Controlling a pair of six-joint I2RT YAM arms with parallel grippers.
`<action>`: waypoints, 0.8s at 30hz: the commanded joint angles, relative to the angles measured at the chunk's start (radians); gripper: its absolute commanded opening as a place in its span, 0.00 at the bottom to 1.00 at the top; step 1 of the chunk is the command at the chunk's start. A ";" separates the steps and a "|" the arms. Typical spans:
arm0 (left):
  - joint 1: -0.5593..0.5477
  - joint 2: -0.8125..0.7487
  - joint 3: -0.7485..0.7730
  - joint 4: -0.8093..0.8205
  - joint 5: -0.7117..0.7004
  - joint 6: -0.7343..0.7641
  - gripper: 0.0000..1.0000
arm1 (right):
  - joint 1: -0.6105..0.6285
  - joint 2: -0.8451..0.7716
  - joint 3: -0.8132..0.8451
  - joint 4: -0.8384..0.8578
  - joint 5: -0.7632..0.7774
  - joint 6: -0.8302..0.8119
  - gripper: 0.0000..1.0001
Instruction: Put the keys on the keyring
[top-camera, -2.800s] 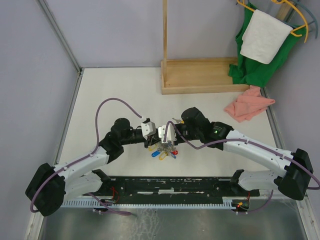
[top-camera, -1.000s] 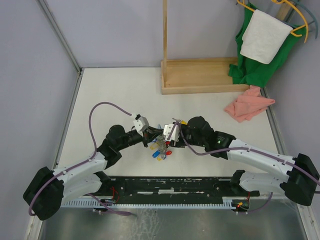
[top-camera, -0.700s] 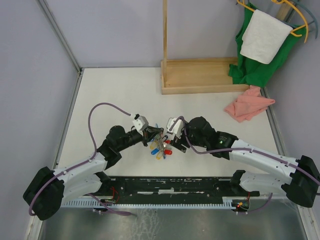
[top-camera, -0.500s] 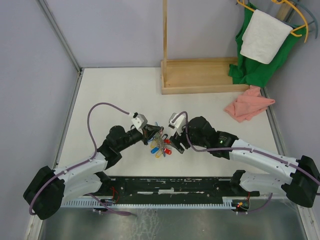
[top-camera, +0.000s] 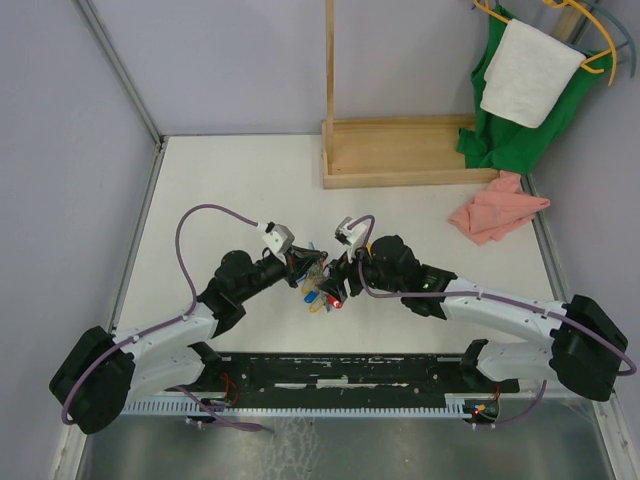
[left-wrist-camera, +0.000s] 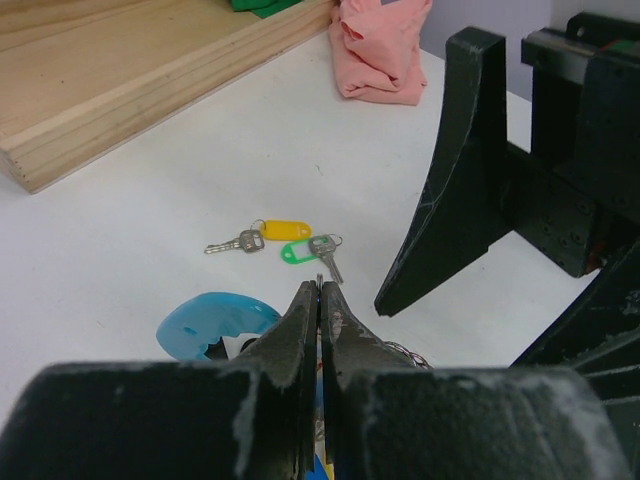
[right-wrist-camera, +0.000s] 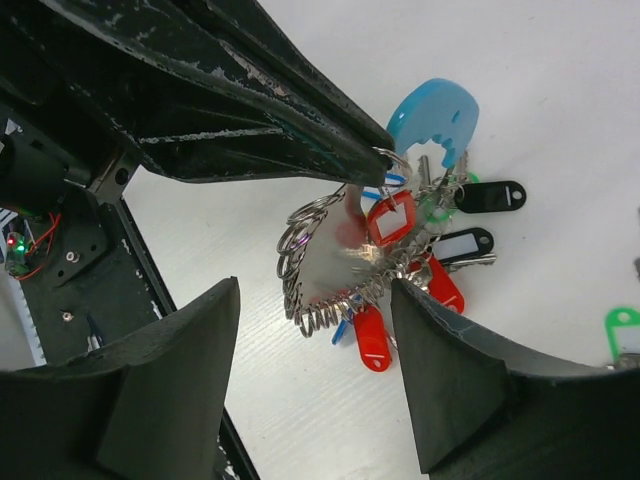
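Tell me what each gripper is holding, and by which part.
The left gripper is shut on the keyring, pinching its thin metal ring beside the light-blue tab. The right gripper is open, holding nothing.

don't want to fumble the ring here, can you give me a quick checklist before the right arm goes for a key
1. Left end effector shut on the keyring: ok.
2. Right end effector open, holding nothing: ok.
3. Yellow-tagged key and green-tagged key visible on the table: ok.
4. Those keys threaded on the keyring: not ok, both lie apart from it.
5. Ring's gap spread for threading: cannot tell.
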 joint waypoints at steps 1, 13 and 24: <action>-0.002 0.011 0.029 0.059 -0.027 -0.060 0.03 | 0.003 0.047 -0.031 0.182 -0.052 0.048 0.69; -0.002 0.011 0.038 0.065 -0.031 -0.079 0.03 | 0.003 0.132 -0.136 0.431 -0.011 -0.026 0.46; 0.000 -0.031 0.082 -0.076 -0.237 -0.053 0.29 | 0.002 0.051 -0.095 0.238 0.026 -0.087 0.14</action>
